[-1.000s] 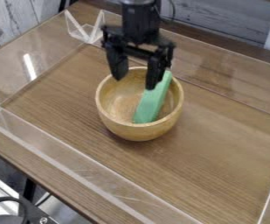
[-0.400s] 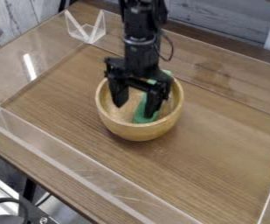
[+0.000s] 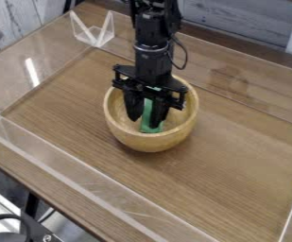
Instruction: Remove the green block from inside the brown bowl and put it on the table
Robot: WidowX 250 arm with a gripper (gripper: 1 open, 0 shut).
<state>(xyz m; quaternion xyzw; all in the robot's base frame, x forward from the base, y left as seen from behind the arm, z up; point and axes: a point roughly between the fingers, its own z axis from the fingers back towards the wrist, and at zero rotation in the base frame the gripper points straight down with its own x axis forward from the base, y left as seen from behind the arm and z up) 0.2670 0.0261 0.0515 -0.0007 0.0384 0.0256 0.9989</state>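
The black gripper [image 3: 153, 107] hangs straight down from the arm and reaches into the brown bowl [image 3: 123, 130], which sits on the table [image 3: 236, 170] a little toward the far side. Its fingers [image 3: 138, 102] stand close together inside the bowl's rim, one on each side of the green block [image 3: 153, 117]. The block sits inside the bowl, its lower end down near the bottom on the near side and its upper part rising between the fingers. Only a narrow strip of green shows between and just below the dark fingers; the rest is hidden behind them. The fingers appear to be drawn in against the block's long sides, and the gap between them looks about as narrow as the bar itself, but from this single view I cannot tell whether they press firmly on it or merely flank it. The block has not left the bowl: its lower end still lies below the rim line, within the thick wooden wall.

The bowl stands upright and flat on the wood-grain surface. Low clear acrylic walls [image 3: 60, 180] border the tabletop on the near and left edges, and a small clear bracket-like piece [image 3: 95, 28] stands at the far left corner, well apart from the bowl
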